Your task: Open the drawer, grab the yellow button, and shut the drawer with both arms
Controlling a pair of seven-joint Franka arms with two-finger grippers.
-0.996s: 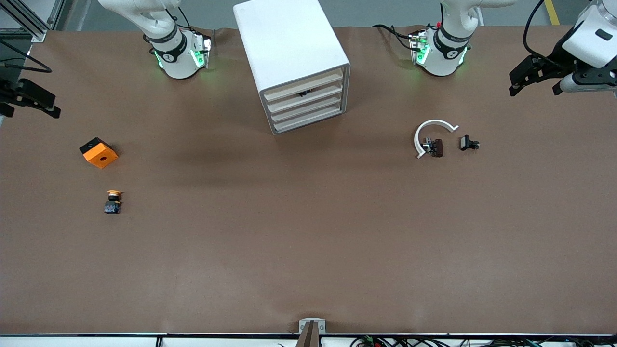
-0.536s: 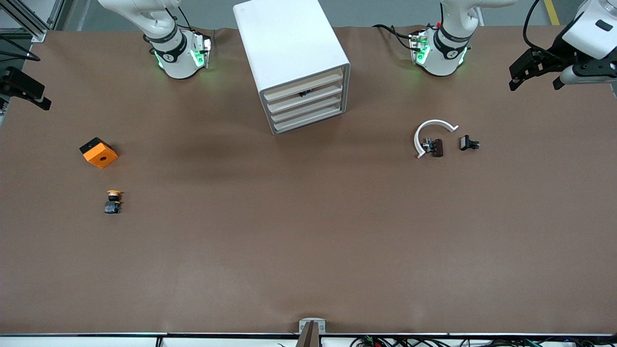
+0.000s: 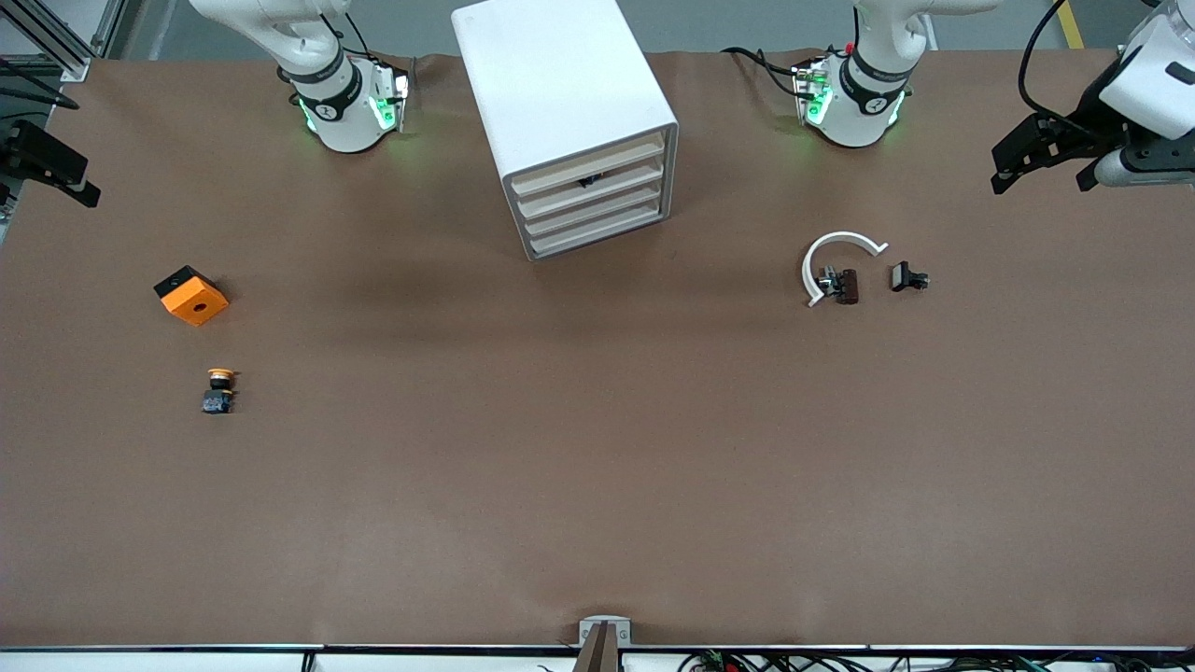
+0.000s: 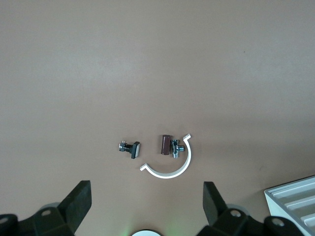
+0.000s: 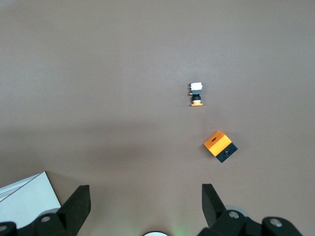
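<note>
**Both tools open and high, drawer shut, button out on the tabletop**

From my station I see the left tool (image 3: 1046, 166) up in the air over the left arm's end of the tabletop (image 3: 597, 467), fingers (image 4: 78, 196) spread wide with nothing between them. The right tool (image 3: 47, 173) hangs over the right arm's end, at the edge of the front view, and its fingers (image 5: 78, 201) are spread wide and empty too.

The white cabinet (image 3: 560, 93) stands between the two arm bases. All four of its cream fronts sit flush; the drawer (image 3: 590, 176) with the small dark spot at its rim is second from the top.

The button (image 3: 219, 390) lies on the tabletop toward the right arm's end, orange-yellow cap pointing toward the arm bases. The orange cube (image 3: 191, 295) sits near it, farther from the front camera.

Toward the left arm's end I see a white curved band (image 3: 836, 257) with a small dark clip (image 3: 843, 285) touching it, and a second black clip (image 3: 907, 277) just beside, apart from the band.
</note>
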